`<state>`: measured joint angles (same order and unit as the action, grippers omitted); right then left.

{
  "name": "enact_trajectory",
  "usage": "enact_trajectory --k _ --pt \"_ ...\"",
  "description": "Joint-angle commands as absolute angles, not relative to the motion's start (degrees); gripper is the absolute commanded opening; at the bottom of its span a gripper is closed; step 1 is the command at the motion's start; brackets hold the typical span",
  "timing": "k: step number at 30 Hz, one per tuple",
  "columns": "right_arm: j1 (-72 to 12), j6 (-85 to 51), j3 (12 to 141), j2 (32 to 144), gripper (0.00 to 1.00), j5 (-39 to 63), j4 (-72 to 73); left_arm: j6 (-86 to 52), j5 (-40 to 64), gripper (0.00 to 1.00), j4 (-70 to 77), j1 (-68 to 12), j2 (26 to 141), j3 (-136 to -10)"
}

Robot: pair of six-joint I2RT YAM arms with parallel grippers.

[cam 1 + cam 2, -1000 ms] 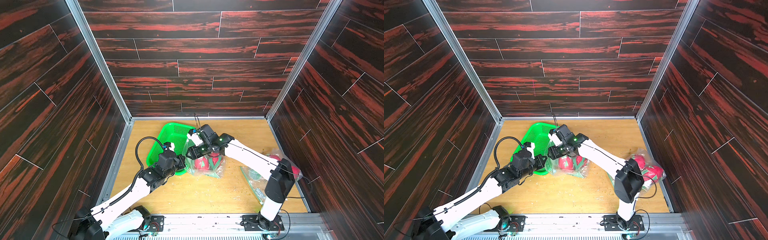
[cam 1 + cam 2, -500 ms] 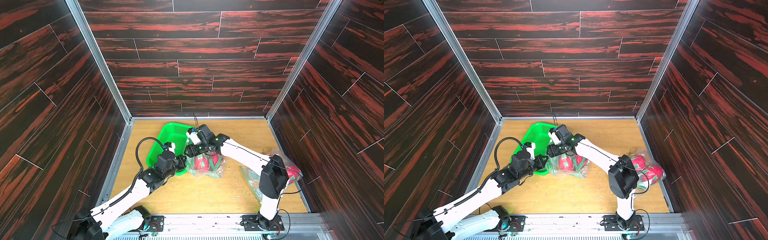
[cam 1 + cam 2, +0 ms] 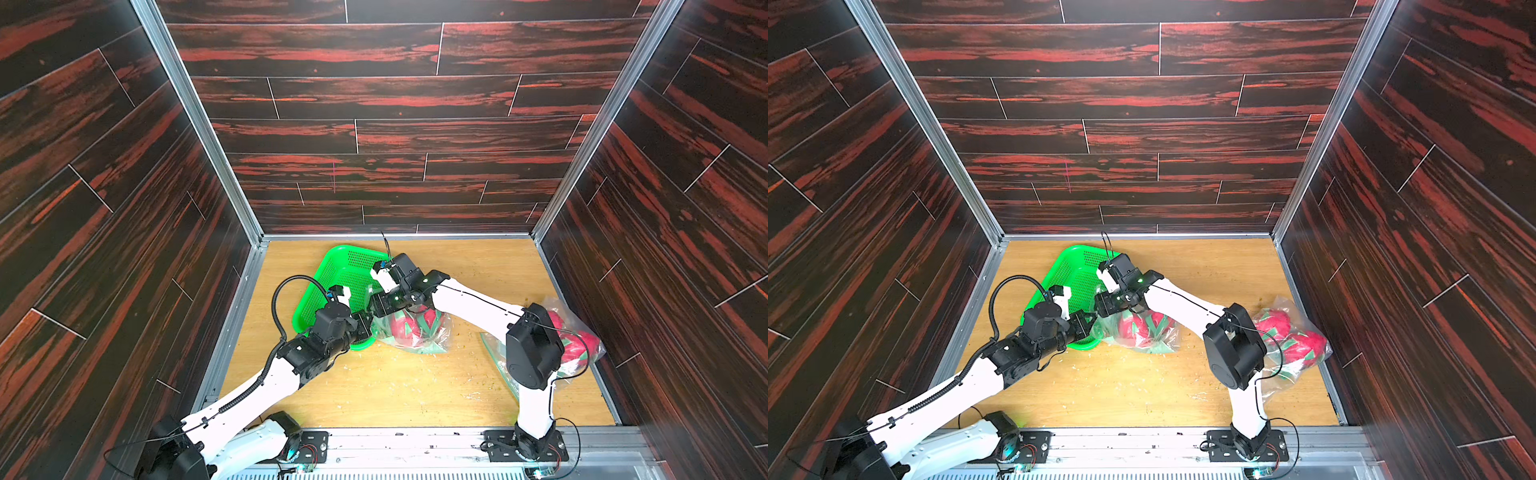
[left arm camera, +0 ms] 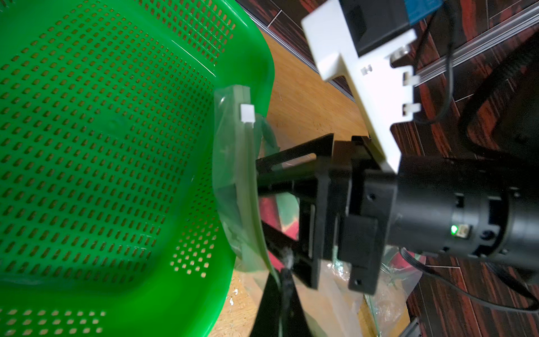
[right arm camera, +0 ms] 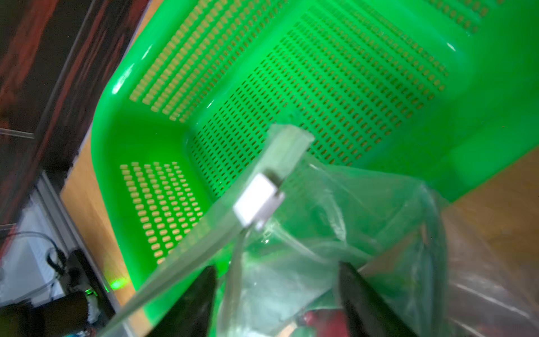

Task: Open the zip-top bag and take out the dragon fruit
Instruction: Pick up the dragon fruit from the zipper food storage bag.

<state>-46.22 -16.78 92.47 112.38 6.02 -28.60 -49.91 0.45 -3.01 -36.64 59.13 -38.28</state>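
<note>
Pinches zip-top bag [image 3: 432, 337] rim in clamped left gripper [image 3: 369, 323]; poises right gripper [image 5: 277, 267], jaws wide and empty, over bagged dragon fruit [image 3: 401, 330].

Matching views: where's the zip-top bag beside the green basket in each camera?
Top view: zip-top bag on the table, against the green basket's near corner.
Top view: zip-top bag at that same basket corner.
Left wrist: zip-top bag, white slider, overlapping the basket rim.
Right wrist: zip-top bag close up, slider before the basket.
Shared landmark: the green basket.
</note>
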Motion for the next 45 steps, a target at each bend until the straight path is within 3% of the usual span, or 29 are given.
enact_trajectory --k 1,3,13,24,30,32,37,41,45 --pt "-46.14 -15.86 92.22 113.53 0.49 4.92 -28.90 -49.04 0.00 0.00 -1.47 -36.47 58.36 -38.85" --pt "-46.14 -15.39 91.61 112.77 0.34 4.53 -28.45 -48.98 -0.38 0.00 -1.76 -36.47 58.35 -38.73" --pt "-44.01 -13.66 87.92 102.52 0.00 4.81 -27.83 -48.37 -2.42 0.00 -2.27 -36.37 59.47 -38.91" --pt "-40.62 -12.11 86.98 90.02 0.00 6.35 -33.36 -38.37 -2.65 0.00 -7.67 -36.33 65.47 -48.29" --pt "-39.14 -13.83 85.88 89.29 0.00 6.27 -33.93 -28.69 4.16 0.26 -13.67 -36.44 66.32 -58.56" --pt "-38.55 -14.74 85.41 89.08 0.00 6.91 -33.50 -28.00 6.58 0.29 -14.26 -36.65 66.73 -60.65" --pt "-37.19 -16.50 84.51 87.68 0.00 7.87 -32.19 -26.72 13.20 0.24 -13.00 -39.95 70.77 -64.28" --pt "-36.67 -17.18 83.94 87.01 0.00 8.26 -31.42 -27.40 16.87 0.13 -13.09 -40.75 77.62 -67.54" --pt "-35.85 -18.15 83.18 86.88 0.00 9.19 -30.74 -28.12 17.35 0.12 -12.64 -41.05 82.53 -69.27"
